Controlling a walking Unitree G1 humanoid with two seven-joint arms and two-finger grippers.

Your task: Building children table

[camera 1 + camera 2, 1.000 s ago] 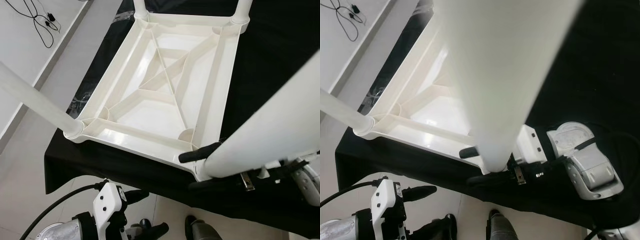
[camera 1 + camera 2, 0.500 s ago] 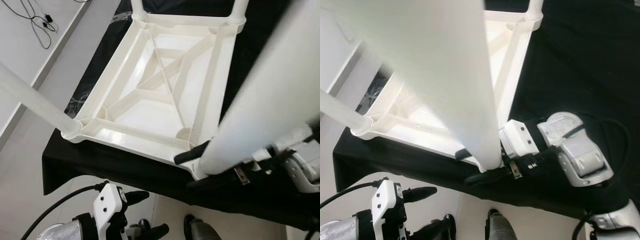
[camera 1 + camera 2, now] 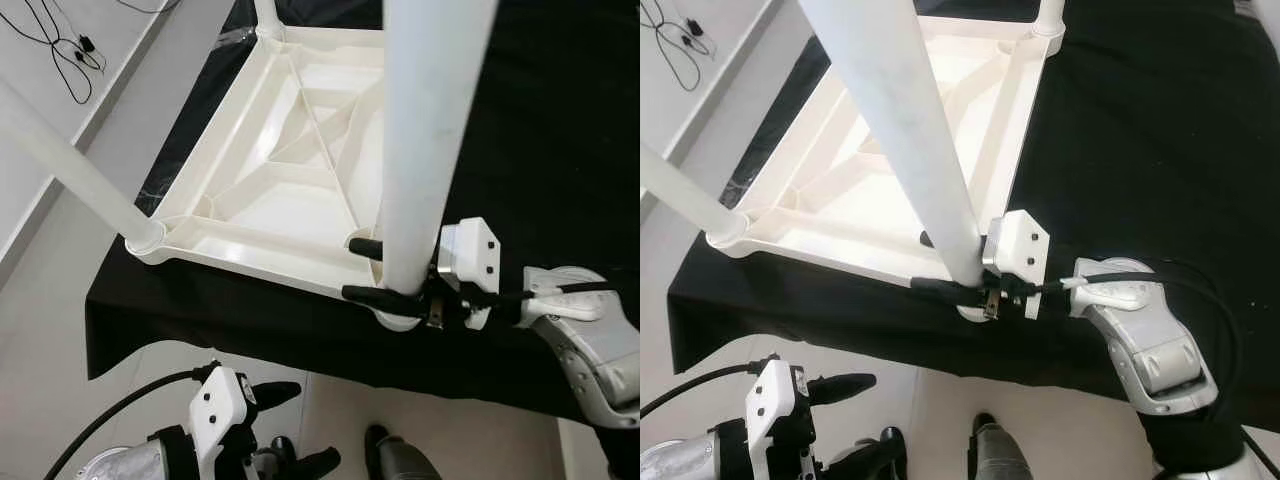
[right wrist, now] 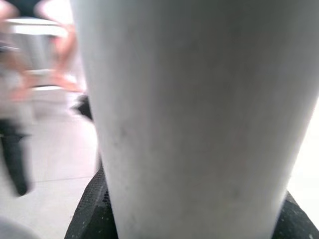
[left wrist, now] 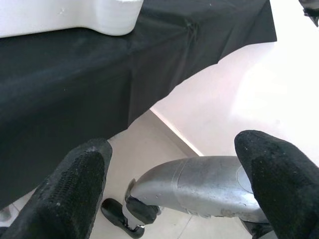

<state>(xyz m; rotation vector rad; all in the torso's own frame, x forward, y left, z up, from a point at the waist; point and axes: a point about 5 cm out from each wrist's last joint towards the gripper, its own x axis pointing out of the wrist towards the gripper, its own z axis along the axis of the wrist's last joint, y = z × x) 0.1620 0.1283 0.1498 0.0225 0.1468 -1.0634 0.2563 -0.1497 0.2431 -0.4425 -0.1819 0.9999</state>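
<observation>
Bright, even daylight; right wrist view soft, its background blurred.

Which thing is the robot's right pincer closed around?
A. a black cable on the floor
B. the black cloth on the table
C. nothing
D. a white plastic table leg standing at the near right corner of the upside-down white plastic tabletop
D: the right pincer has a black finger on each side of the white plastic table leg, just above the corner socket of the upside-down white plastic tabletop.
</observation>
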